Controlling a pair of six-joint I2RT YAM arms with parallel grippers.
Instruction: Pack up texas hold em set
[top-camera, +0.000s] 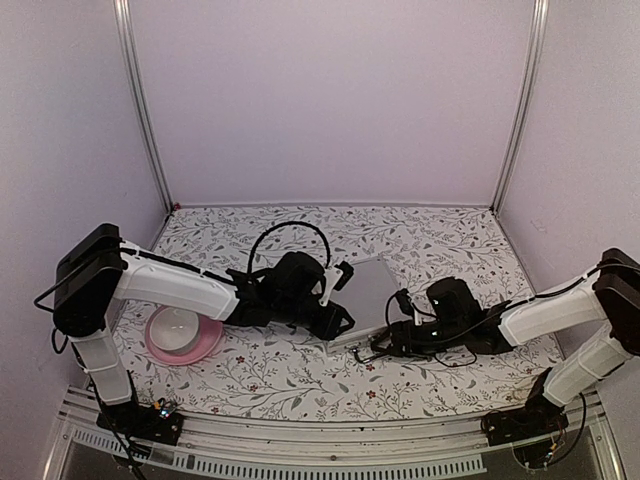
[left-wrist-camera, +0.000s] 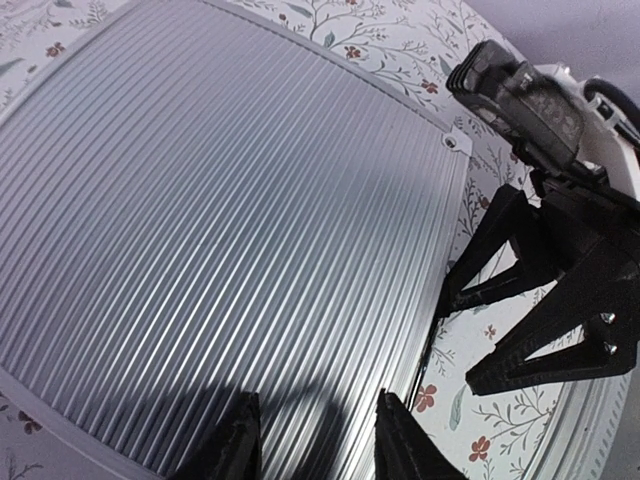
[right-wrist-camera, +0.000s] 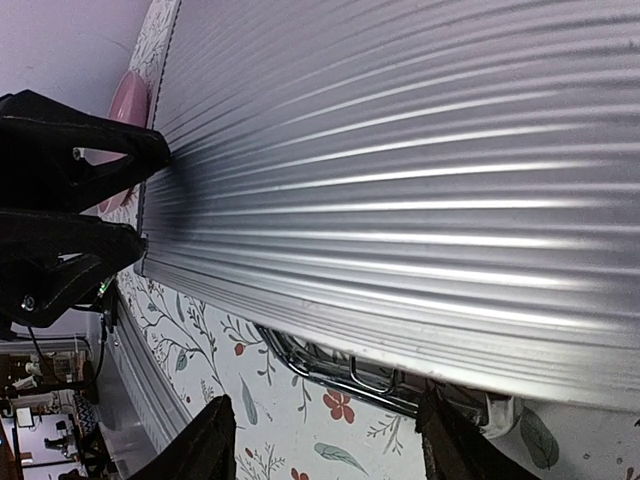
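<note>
The silver ribbed case lies shut on the flowered table, and no cards, chips, box, triangle or disc show. My left gripper is open and empty just over the lid's near edge; in the left wrist view the lid fills much of the frame. My right gripper is open and empty by the case's near side. In the right wrist view its fingers straddle the chrome handle under the case's edge without touching it. The grippers face each other closely.
A pink plate with a white bowl stands at the left, under the left arm. Cables loop over the table behind the left wrist and under the right wrist. Walls close in the back and both sides.
</note>
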